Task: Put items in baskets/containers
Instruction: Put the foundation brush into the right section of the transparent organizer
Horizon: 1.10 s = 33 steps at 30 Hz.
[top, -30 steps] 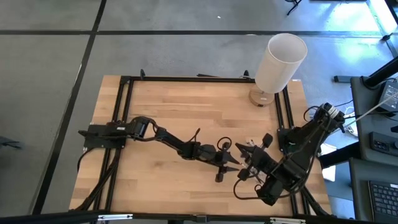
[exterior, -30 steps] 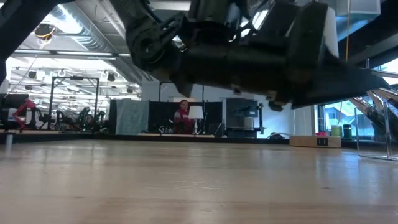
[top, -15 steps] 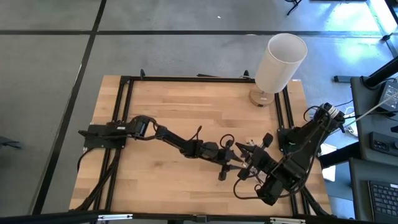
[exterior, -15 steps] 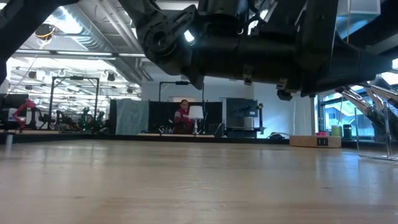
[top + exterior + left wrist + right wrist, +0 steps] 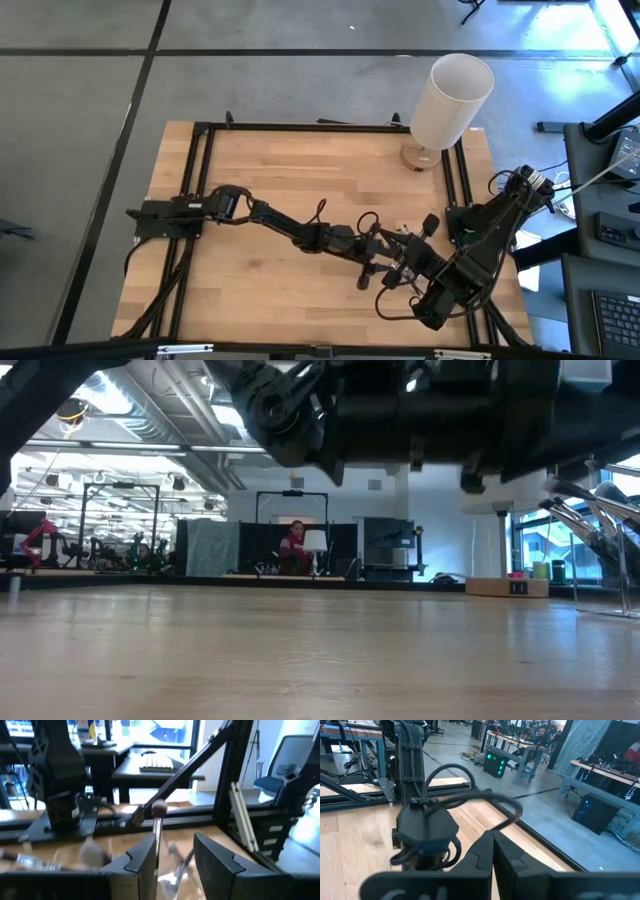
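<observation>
Part open and empty, the left pincer (image 5: 366, 268) is nearing the pressed-together right pincer (image 5: 388, 254).

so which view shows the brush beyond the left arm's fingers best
The left wrist view: a thin pale-handled makeup brush with a reddish-purple tip stands upright beyond the left gripper fingers. In the high view the two arms crowd that spot and hide it; the low and right wrist views don't show it.

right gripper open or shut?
Shut. In the right wrist view the right gripper has its two dark fingers pressed together with no gap, nothing visible between them.
</observation>
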Motion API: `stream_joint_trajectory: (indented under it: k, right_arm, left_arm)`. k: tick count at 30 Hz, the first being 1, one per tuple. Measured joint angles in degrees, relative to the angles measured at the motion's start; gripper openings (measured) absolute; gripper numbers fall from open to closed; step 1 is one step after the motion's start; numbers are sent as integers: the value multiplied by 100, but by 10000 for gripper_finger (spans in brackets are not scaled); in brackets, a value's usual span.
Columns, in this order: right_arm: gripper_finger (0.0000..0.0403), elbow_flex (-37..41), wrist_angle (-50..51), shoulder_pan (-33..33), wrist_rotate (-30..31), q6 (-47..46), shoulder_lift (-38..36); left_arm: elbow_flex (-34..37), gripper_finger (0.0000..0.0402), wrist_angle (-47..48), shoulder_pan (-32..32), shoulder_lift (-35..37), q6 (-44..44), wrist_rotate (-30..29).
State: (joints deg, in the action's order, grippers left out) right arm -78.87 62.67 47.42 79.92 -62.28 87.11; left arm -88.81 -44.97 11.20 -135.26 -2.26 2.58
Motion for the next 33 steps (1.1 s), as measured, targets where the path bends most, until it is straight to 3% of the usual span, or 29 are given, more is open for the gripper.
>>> stream_joint_trajectory:
  k: [8,14,23,26,33]
  right_arm:
    - [6,0,0,3,-5,2,0]
    - [6,-2,0,48,-90,94,0]
    - [6,-5,0,173,-50,136,0]
    - [6,-7,-4,194,-24,135,0]
    - [6,-54,-23,197,-16,133,0]
  left_arm:
    - [-278,127,257,0,0,105,174]
    - [-269,127,1496,-6,429,684,183]
    - [-285,127,3239,74,1551,1318,-634]
    - [-161,127,3494,150,1515,1095,-888]
    - [55,127,3265,349,671,219,-1607]
